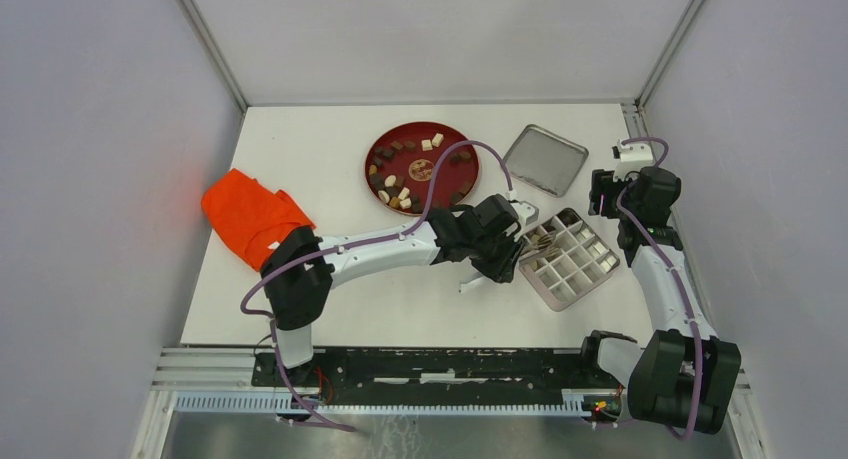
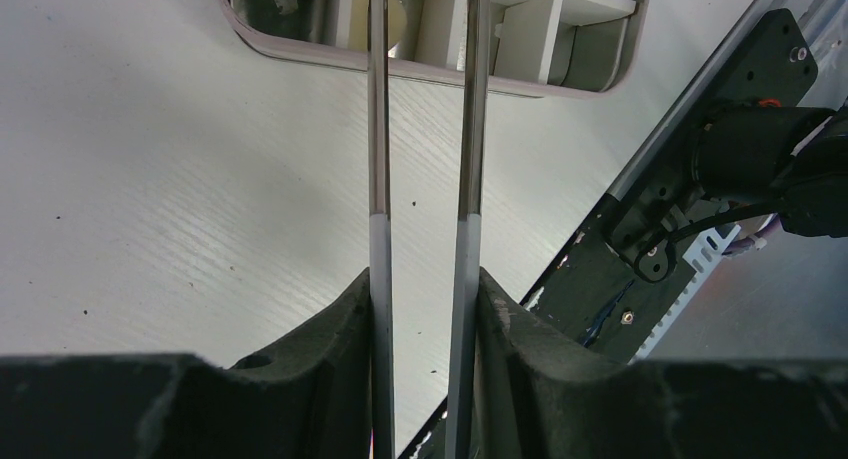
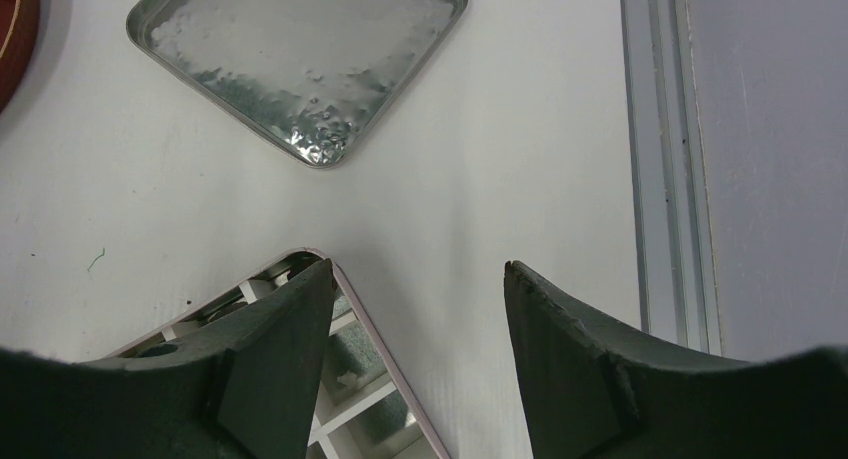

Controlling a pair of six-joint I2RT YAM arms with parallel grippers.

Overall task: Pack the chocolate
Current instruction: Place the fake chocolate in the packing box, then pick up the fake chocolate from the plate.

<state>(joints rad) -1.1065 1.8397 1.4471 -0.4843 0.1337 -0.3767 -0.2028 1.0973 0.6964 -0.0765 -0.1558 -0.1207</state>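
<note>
Top external view: the chocolate (image 1: 390,180) lies scattered on the red plate (image 1: 421,126) at the far middle of the bench (image 1: 400,299). It is tiny dark brown, lighter brown and cream bits, cube-like or rounded, too small to show any long axis or heading. Left pincer (image 2: 422,279) clamps metal tweezers (image 2: 378,129), which reach over the divided box (image 2: 450,74). Right pincer (image 3: 420,279) gapes, holding nothing, above that box's corner.

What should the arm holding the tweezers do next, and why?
Probably ease the tweezers open so the chocolate piece drops into its compartment, then lift out. The left gripper clamps the tweezers, their prongs reach into the divided box, and the piece at their tips is out of the wrist view. I cannot tell whether it is gripped or already lying loose.
</note>
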